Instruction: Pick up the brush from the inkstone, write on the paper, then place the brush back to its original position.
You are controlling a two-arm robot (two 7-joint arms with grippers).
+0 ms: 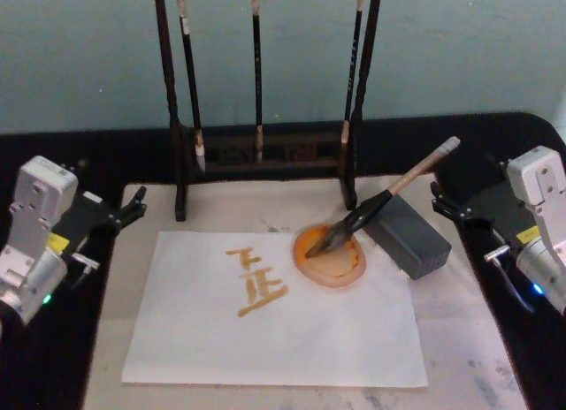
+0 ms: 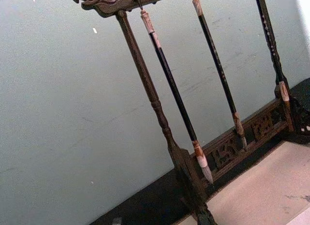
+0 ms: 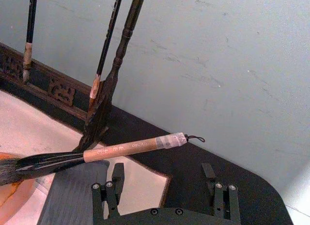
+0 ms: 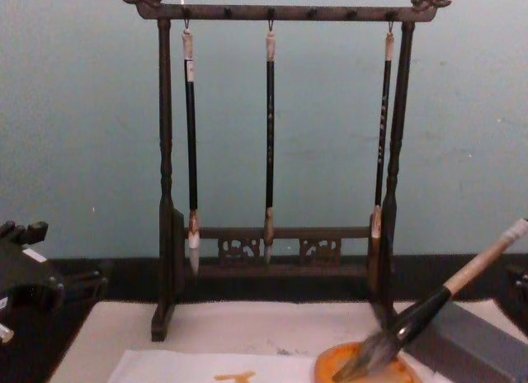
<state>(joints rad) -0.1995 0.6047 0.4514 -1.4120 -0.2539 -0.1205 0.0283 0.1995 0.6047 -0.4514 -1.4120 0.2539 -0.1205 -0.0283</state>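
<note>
In the head view, a large calligraphy brush [image 1: 380,202] with dark-grey bristles and a pale tan handle is seen right of centre. Its bristles are laid in the small round orange inkstone [image 1: 340,277], and its handle is slanted towards the upper right across a grey rectangular block [image 1: 416,242] set just beside the inkstone. The inkstone is placed on the upper right corner of a white sheet of paper [image 1: 292,339], on which orange characters [image 1: 256,282] are painted left of the dish. The paper is spread on a beige felt mat [image 1: 460,339] on the black bench [image 1: 53,375]. In the chest view just the top stroke of those characters is caught at the bottom edge, but the dark wooden rack [image 4: 165,152] is taken in whole, with carved crossbar ends and three slim black-handled brushes [image 4: 269,135] hung from it; the head view crops these at the top. The left gripper [image 1: 131,207] is seen at the mat's left edge, well apart from the brush; it is released. The right gripper [image 1: 445,205] is seen at the right, near the block. In the right wrist view its jaws are shown released, with nothing between them, and a small cord loop [image 3: 195,137] is made out at the handle's whitish end. In the left wrist view the rack is shown tilted against a pale wall [image 2: 72,113].
</note>
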